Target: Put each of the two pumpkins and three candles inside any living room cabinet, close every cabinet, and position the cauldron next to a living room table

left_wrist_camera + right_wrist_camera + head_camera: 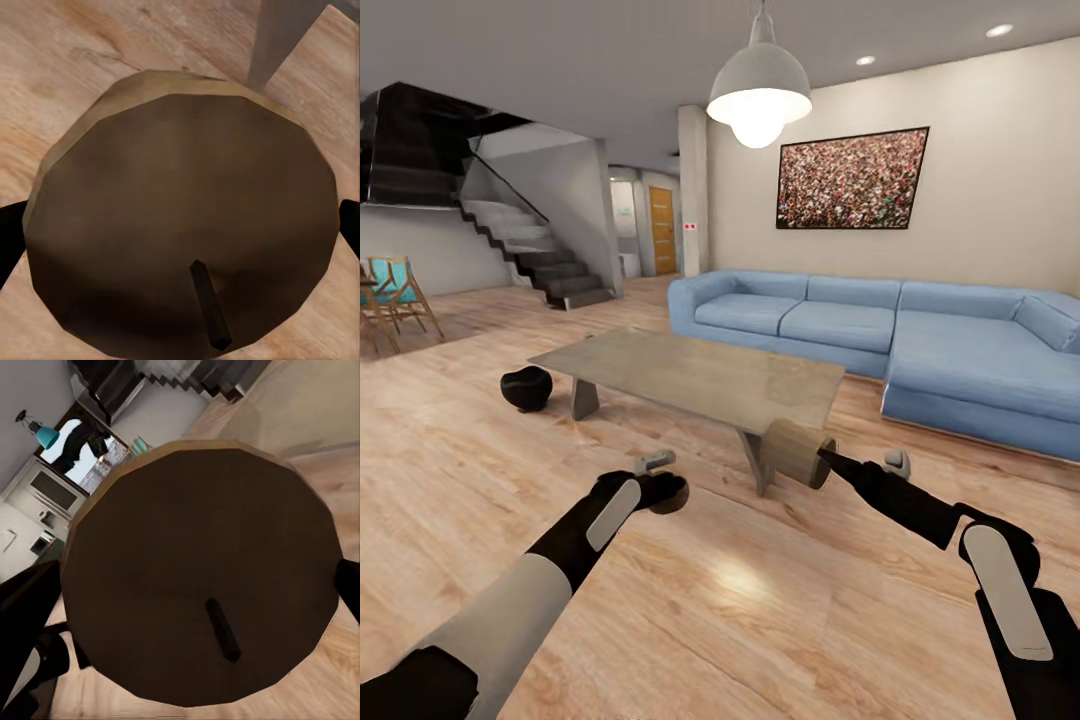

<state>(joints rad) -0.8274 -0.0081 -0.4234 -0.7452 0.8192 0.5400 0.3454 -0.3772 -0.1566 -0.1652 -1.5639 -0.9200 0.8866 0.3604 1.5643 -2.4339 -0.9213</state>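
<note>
At the far left stand folding wooden chairs point(390, 300) with teal seats, and behind them a dark staircase point(535, 255) climbs the wall. The black cauldron point(526, 388) sits on the wood floor point(480, 470), just beside the left end of the coffee table point(690, 375).

My left pincer point(660, 488) is near the floor in front of that table, and it is closed around the left candle point(676, 500), which looks like a dark rounded lump at its tip. In the left wrist view the left candle point(180, 217) has its flat wick end turned toward my wrist. Its axis runs along my fingers point(7, 244), which press it from both sides. Floorboards and a grey table leg point(281, 37) lie beyond it.

Beside the orange door point(662, 230) is a small red-and-white sign point(690, 226), too small to read. A white pendant lamp point(759, 95) hangs above the table.

My right pincer point(826, 462) grips the right candle point(795, 450), a tan cylinder held in the air just in front of the table's near right corner. It lies tilted on its side. Its dark end faces back along my arm, and its far end points up and left toward the table. In the right wrist view the right candle point(199, 574) also shows its wick end between my dark fingers point(26, 607).

A speckled picture point(852, 180) hangs above the blue sofa point(920, 340) on the right.
</note>
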